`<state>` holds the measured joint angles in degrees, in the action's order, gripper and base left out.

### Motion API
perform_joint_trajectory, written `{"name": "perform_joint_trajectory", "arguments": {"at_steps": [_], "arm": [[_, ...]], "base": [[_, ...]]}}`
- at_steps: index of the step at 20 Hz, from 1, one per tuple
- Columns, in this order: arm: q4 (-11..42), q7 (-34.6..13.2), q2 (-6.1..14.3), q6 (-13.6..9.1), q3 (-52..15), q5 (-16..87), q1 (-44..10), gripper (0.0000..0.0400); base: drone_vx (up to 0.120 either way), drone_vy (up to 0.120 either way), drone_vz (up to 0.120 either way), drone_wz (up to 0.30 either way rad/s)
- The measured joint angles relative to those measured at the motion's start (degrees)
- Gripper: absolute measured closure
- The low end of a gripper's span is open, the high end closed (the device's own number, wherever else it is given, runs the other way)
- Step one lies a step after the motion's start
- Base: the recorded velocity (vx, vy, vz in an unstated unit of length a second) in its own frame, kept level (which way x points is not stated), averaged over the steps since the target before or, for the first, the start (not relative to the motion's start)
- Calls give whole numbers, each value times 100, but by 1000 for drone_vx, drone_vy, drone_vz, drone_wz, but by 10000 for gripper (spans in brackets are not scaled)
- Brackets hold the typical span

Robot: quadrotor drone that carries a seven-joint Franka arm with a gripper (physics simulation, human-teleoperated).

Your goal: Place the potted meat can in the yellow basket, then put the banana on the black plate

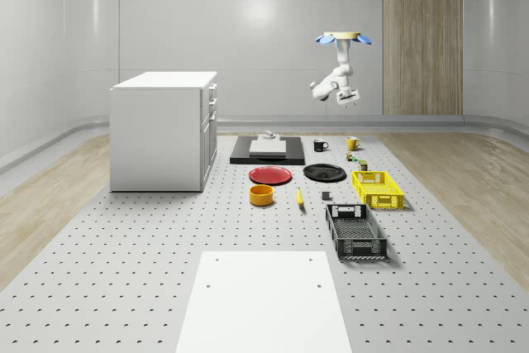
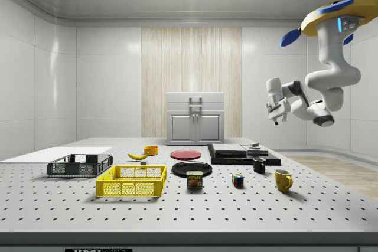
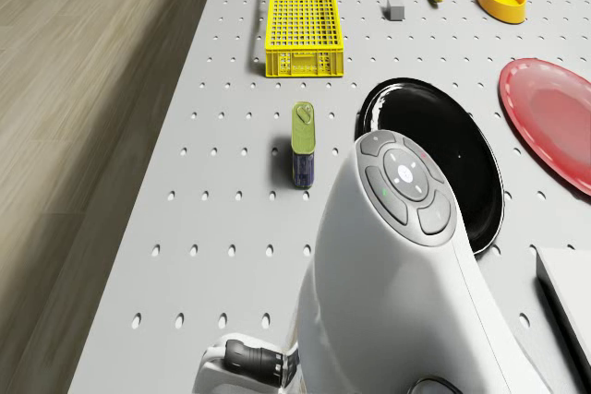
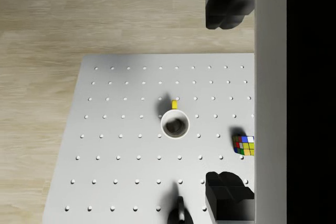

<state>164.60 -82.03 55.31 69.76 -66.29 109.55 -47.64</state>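
Fingers [image 4: 224,100] spread wide, holding nothing; yellow mug [image 4: 174,124] below; drone [image 2: 331,19] hovering above table [image 2: 295,210] end.

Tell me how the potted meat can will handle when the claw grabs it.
The potted meat can looks rigid with flat sides, so it probably won't roll. Standing on its small base beside the black plate, it may tip if nudged. Its smooth surface could be slippery.
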Motion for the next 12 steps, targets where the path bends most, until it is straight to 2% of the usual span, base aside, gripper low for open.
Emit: {"name": "perform_joint_trajectory", "arguments": {"at_steps": [5,12], "arm": [[110,-439,265,-257,-324,342,-669,0],[133,-721,544,-279,-535,403,-1073,0]], "base": [[120,0,-120,0],[120,0,-120,0]]}}
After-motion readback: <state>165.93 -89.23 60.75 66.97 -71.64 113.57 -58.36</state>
